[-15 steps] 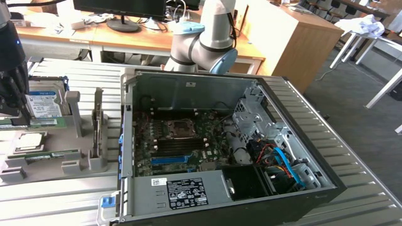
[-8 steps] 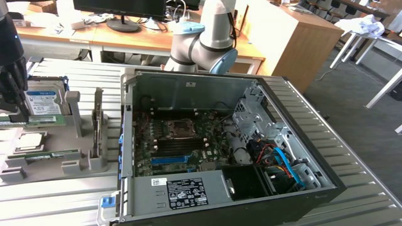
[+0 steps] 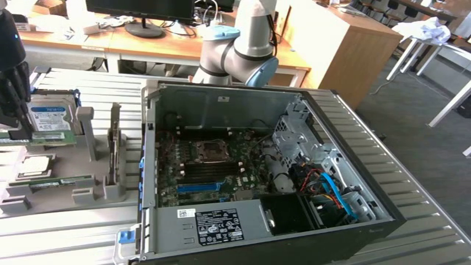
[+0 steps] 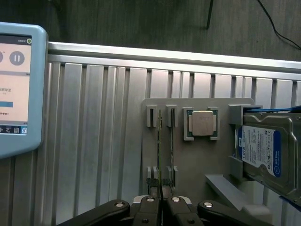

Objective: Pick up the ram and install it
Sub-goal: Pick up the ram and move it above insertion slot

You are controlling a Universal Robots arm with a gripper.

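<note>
The ram is a thin green stick with a white sticker, hanging level just under my dark gripper at the exterior view's far left. It is above the grey parts holder and in front of the hard drive. In the wrist view the ram shows edge-on, running out from my gripper, whose fingers are shut on it. It sits slightly off the line of the holder's slot brackets. A second green stick stands in the neighbouring slot.
The holder also carries a silver hard drive and a square processor chip. An open computer case with its motherboard and blue slot lies at centre. A blue-framed tablet rests on the slatted table.
</note>
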